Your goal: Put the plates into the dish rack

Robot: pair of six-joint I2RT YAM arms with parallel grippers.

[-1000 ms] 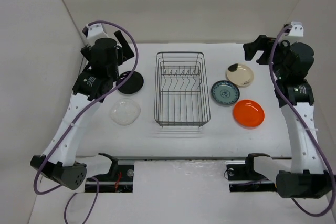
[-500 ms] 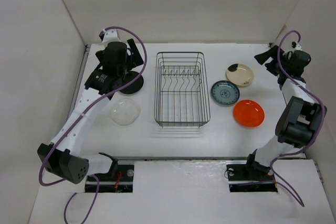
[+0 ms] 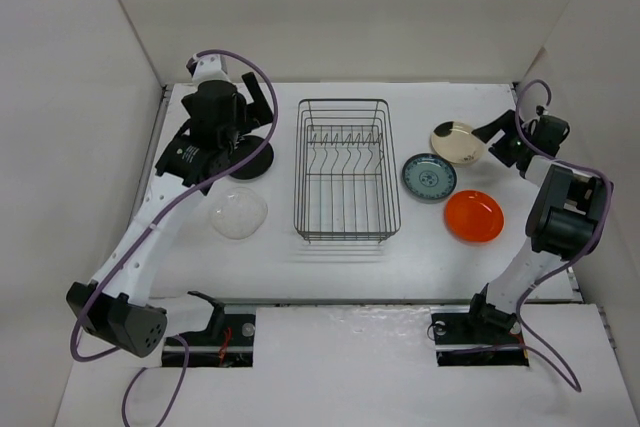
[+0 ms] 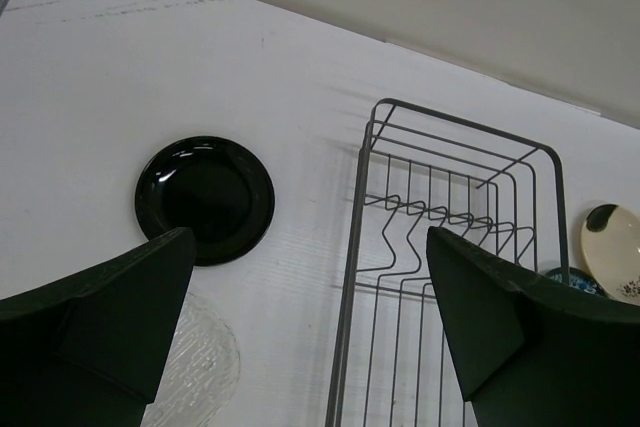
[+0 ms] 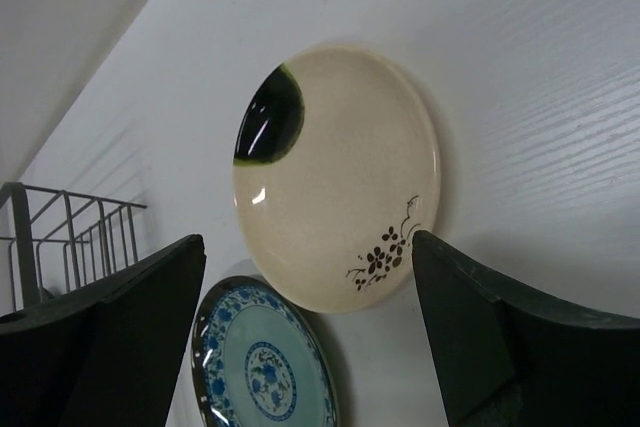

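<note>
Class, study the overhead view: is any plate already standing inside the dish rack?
No, the dish rack shows only its bare wires, with nothing resting inside it.

Black plate (image 3: 258, 160), clear plate (image 3: 238, 214), dark-blotched cream plate (image 3: 455, 143), teal-patterned plate (image 3: 429, 177) and orange plate (image 3: 473, 216).

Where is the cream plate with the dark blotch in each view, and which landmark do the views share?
Top external: cream plate right of the dish rack.
Left wrist: cream plate at the right edge, partly cut off.
Right wrist: cream plate in the middle of the picture.
Shared landmark: the dish rack, central from above, right side for the left wrist, lower left for the right wrist.
</note>
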